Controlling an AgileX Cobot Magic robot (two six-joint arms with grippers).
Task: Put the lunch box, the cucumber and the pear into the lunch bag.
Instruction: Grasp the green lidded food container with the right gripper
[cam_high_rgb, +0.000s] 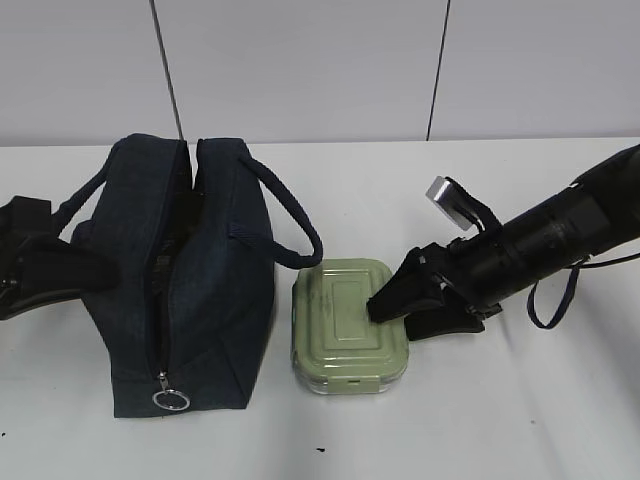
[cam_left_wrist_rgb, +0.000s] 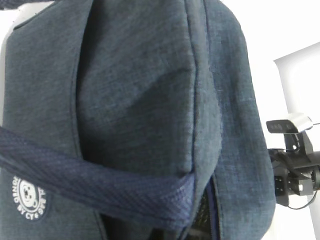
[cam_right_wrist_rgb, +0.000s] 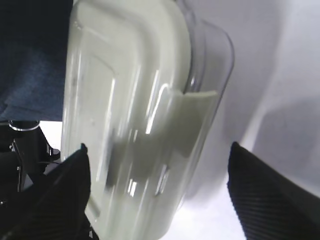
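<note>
The navy lunch bag (cam_high_rgb: 190, 290) stands on the left with its top zipper parted; it fills the left wrist view (cam_left_wrist_rgb: 140, 75). My left gripper (cam_high_rgb: 95, 270) sits against the bag's left side, shut on its left loop handle (cam_left_wrist_rgb: 100, 185); its jaws are hidden in the wrist view. The sage-green lunch box (cam_high_rgb: 345, 325) lies flat just right of the bag. My right gripper (cam_high_rgb: 395, 317) is open at the box's right end, one finger over the lid, the other beside the box. In the right wrist view the lunch box (cam_right_wrist_rgb: 130, 125) sits between the spread fingers of that gripper (cam_right_wrist_rgb: 158, 146), with a gap on the right. Cucumber and pear are out of view.
The white table (cam_high_rgb: 500, 420) runs back to a pale wall. The zipper's metal ring pull (cam_high_rgb: 171, 400) hangs at the bag's near end. The bag's right handle (cam_high_rgb: 290, 225) droops toward the lunch box. A dark cable loop (cam_high_rgb: 550, 300) hangs under the right arm.
</note>
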